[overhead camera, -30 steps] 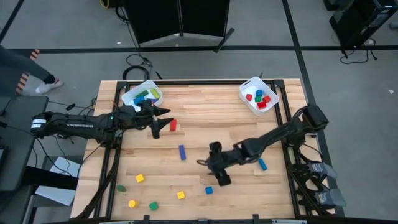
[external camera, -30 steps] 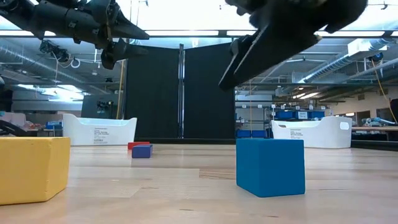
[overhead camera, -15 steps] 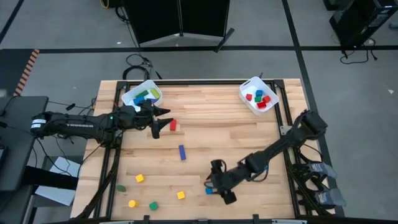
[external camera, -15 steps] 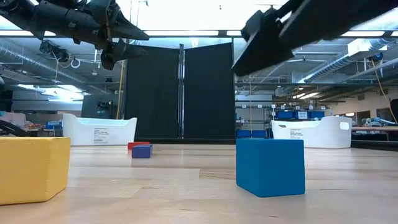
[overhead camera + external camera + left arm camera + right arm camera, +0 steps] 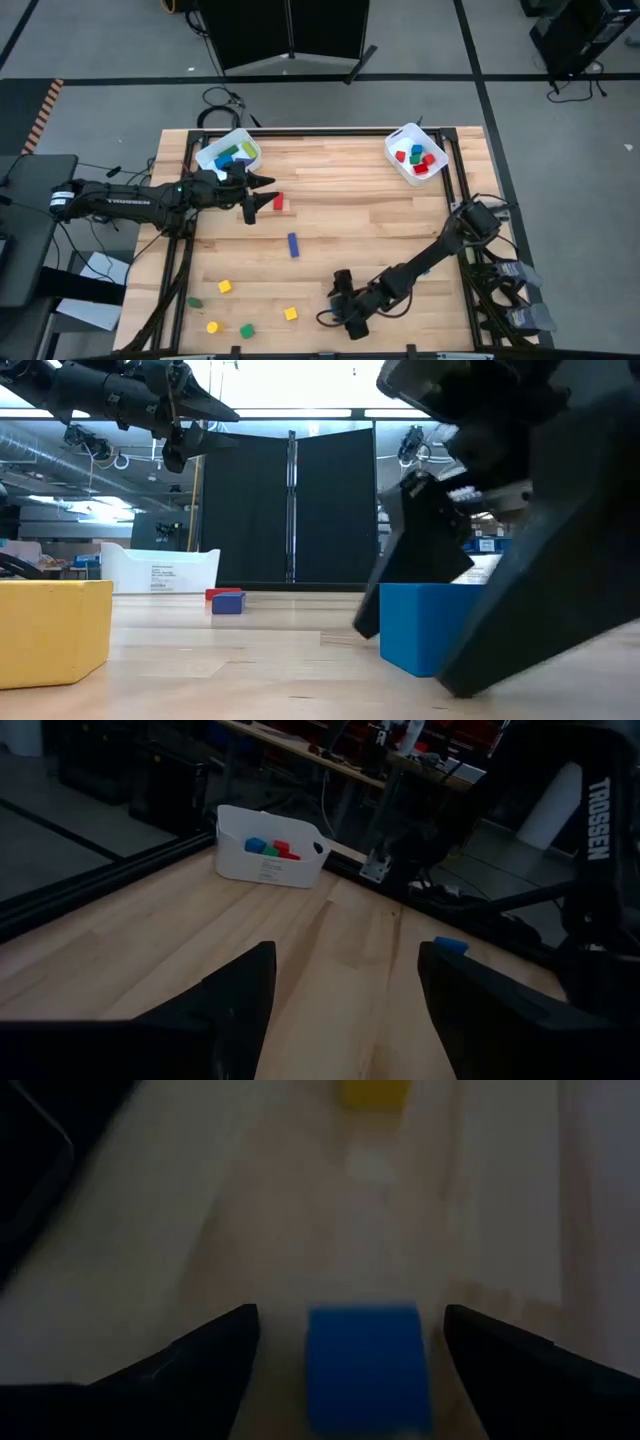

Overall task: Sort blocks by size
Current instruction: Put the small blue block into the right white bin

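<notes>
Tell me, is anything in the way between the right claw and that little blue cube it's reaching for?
Nothing visible is. The right gripper has its fingers spread wide, and the blue cube sits right in the gap between them on bare table. The nearest other thing, a yellow block, lies well beyond the cube.

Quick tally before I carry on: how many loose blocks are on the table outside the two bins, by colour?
Yellow blocks: 3
Green blocks: 2
Red blocks: 1
Blue blocks: 3
Total: 9
</notes>
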Robot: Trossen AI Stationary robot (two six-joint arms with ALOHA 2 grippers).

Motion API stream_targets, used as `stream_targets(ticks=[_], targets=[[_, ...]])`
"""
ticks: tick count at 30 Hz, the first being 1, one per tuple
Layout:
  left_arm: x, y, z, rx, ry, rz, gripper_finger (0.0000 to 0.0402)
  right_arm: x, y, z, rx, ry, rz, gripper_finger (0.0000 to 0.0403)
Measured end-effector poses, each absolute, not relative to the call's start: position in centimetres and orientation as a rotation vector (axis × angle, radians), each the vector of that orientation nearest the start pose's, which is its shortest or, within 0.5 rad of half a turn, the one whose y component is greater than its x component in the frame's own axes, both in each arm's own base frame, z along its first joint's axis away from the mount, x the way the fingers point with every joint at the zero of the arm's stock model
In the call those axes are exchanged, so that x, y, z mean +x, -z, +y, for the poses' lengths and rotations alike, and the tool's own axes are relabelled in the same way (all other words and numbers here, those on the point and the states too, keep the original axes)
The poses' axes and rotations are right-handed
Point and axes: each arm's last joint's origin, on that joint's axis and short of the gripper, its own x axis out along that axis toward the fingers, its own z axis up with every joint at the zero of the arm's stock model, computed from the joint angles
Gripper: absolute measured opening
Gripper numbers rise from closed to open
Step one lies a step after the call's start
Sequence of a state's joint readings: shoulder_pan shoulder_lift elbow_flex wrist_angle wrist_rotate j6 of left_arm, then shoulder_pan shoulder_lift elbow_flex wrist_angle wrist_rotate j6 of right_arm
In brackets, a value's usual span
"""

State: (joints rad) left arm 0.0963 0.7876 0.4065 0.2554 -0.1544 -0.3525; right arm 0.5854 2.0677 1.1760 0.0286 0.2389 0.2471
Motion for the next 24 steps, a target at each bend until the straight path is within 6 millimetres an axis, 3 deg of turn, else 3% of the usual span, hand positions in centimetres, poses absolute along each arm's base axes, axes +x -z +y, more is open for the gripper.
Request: stream_targets(ticks=[4, 10, 14, 17, 21, 24], targets=[[17.8, -24.3, 2.2, -0.365, -0.27, 0.078, 0.0253, 34.8, -10.9, 22.0, -0.118, -0.222, 0.829, 0.0286], [17.8, -24.1, 2.1, -0.376, -0.268, 0.096, 0.0253, 34.6, -11.1, 21.4, -0.134, -0.226, 0.879, 0.0144], [17.8, -24.1, 1.8, -0.377, -0.232, 0.108, 0.0253, 34.6, -11.5, 20.9, -0.187, -0.245, 0.888, 0.0141], [17.8, -24.1, 1.5, -0.365, -0.205, 0.116, 0.0253, 34.4, -13.2, 19.8, -0.269, -0.232, 0.884, 0.0141], [17.9, -24.1, 0.9, -0.341, -0.168, 0.125, 0.0253, 33.7, -17.5, 16.3, -0.368, -0.067, 0.878, 0.0141], [17.9, -24.2, 0.2, -0.335, -0.127, 0.116, 0.0253, 32.3, -19.2, 12.8, -0.377, -0.002, 0.868, 0.0141]])
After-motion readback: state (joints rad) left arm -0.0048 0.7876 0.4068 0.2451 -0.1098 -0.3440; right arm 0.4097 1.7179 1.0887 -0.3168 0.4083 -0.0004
